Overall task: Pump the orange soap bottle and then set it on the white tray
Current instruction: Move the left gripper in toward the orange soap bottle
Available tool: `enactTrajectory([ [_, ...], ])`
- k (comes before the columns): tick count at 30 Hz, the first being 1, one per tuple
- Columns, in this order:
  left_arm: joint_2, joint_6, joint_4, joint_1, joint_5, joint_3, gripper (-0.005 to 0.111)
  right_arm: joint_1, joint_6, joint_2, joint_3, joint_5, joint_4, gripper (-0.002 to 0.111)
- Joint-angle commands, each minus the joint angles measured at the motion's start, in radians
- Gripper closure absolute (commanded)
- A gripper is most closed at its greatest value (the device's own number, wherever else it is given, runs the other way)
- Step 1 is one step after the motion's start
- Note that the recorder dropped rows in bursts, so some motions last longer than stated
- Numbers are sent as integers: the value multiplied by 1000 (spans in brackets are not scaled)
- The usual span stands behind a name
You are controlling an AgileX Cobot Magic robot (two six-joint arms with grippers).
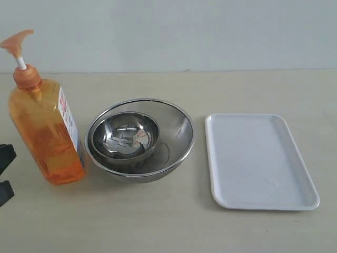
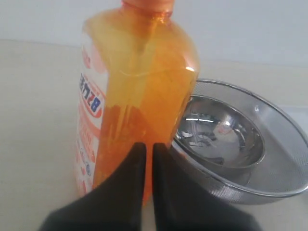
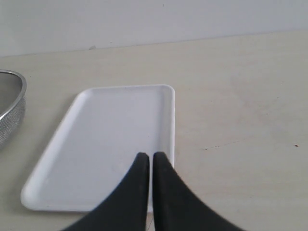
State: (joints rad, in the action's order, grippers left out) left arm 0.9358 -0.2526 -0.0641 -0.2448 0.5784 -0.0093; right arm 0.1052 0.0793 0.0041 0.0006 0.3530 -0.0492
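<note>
Orange soap bottle (image 1: 46, 132) upright on bench (image 1: 168, 226), pump head raised: ready for press. Left tool (image 2: 148, 148) near it, jaws together, empty. Right tool (image 3: 148, 156) same, in front of white tray (image 3: 110, 139), likely waiting.

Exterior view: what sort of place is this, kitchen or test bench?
Probably a staged tabletop test bench, not a working kitchen: a plain beige table against a blank wall, with just the orange soap bottle, two nested steel bowls and the white tray set in a row.
</note>
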Motion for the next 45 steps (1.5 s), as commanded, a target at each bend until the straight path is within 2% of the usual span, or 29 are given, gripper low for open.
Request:
enactTrajectory([
  [1,-2,-27,-11,-8,86,9,102,-4,-10,-4,-1,-3,4,108],
  [7,-2,33,21,-8,119,9,102,-4,-10,-4,-1,-3,4,108],
  [10,9,-5,-101,-8,133,9,96,-4,-10,-4,-1,-3,4,108],
  [12,24,-71,-188,-8,150,9,79,-4,-10,-4,-1,-3,4,108],
  [14,44,-137,-255,-8,155,1,50,-4,-10,-4,-1,-3,4,108],
  [16,64,-150,-251,-8,155,-7,24,-4,-10,-4,-1,-3,4,108],
  [17,75,-148,-236,-8,155,-9,17,-4,-10,-4,-1,-3,4,108],
  [22,129,-148,-189,-8,162,-22,22,-4,-10,-4,-1,-3,4,108],
  [32,287,-152,-163,-8,183,-116,21,-4,-10,-4,-1,-3,4,108],
  [37,383,-152,-158,-8,236,-157,20,-4,-10,-4,-1,-3,4,108],
  [45,474,-101,-64,-8,292,-198,20,-4,-10,-4,-1,-3,4,108],
])
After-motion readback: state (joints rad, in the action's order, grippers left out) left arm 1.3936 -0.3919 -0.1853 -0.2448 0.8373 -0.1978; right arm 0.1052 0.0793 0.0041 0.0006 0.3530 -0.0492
